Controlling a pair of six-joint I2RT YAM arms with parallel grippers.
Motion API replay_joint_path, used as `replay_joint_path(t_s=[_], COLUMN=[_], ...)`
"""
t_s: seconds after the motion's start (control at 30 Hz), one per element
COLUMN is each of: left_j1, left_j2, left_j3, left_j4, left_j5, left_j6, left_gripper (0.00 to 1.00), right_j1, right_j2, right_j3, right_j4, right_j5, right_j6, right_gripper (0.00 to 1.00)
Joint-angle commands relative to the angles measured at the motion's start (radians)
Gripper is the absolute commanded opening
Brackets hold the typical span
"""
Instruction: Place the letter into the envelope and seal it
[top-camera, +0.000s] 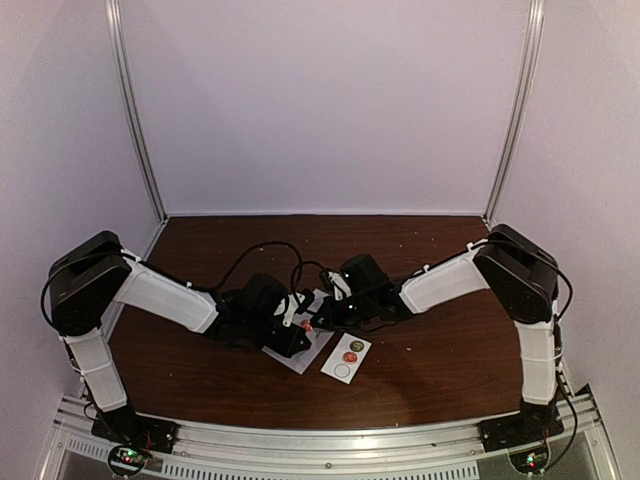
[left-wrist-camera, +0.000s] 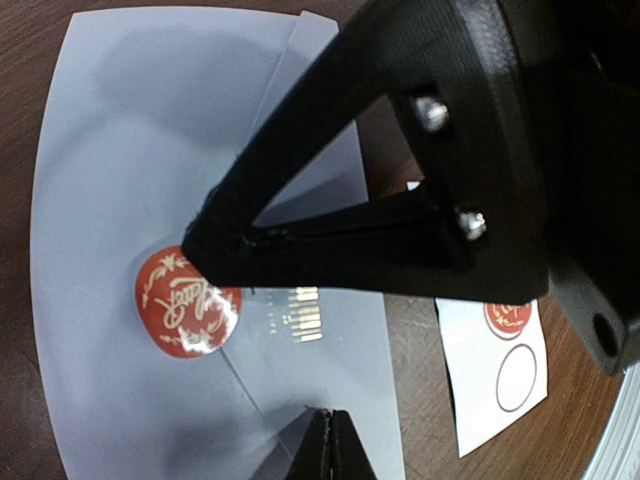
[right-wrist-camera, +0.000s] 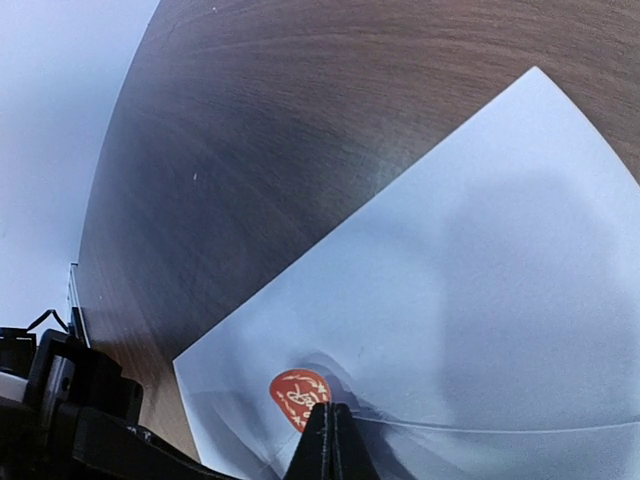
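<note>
The pale grey envelope (left-wrist-camera: 150, 150) lies flat on the brown table, flap folded down, with a round red sticker (left-wrist-camera: 188, 302) on the flap tip. It also shows in the top view (top-camera: 300, 352) and the right wrist view (right-wrist-camera: 480, 280). My left gripper (left-wrist-camera: 335, 445) is shut, its tips on the envelope beside the sticker. My right gripper (right-wrist-camera: 333, 440) is shut, its tip at the edge of the red sticker (right-wrist-camera: 298, 395). In the top view the left gripper (top-camera: 300, 333) and right gripper (top-camera: 312, 318) meet over the envelope. The letter does not show.
A small white strip of round stickers (top-camera: 346, 357) lies just right of the envelope; it also shows in the left wrist view (left-wrist-camera: 500, 370). The right gripper's black body (left-wrist-camera: 450, 150) hangs over the envelope. The table's near metal rail (top-camera: 320, 440) runs along the front.
</note>
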Motion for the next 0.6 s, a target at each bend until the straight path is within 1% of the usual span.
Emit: replay_joint_path(t_s=[0.0,0.27,0.37,0.47,0.57], left_j1=[0.008,0.008,0.011,0.026,0.039], left_j2=[0.000,-0.006,-0.032,-0.077,-0.113], left_j3=[-0.023,-0.019,-0.018,-0.021,-0.018], left_j4=[-0.043,-0.038,-0.021,0.006,0.021], left_j5=[0.001,-0.001,-0.010,-0.007,0.002], left_j6=[0.009,0.002,-0.016,-0.039,-0.054], left_gripper=[0.00,0.00,0.00,0.10,0.16], right_j1=[0.004,0.003,0.003,0.004,0.004], right_j2=[0.016,0.022,0.025,0.034,0.046], right_j3=[0.012,0.005,0.003,0.001,0.002], right_j4=[-0.002,-0.013,-0.020,-0.023,-0.022], right_j5=[0.018,0.045,0.052,0.060,0.060], right_j6=[0.006,0.002,-0.001,-0.003,-0.002], right_gripper=[0.00,0.00,0.00,0.00,0.00])
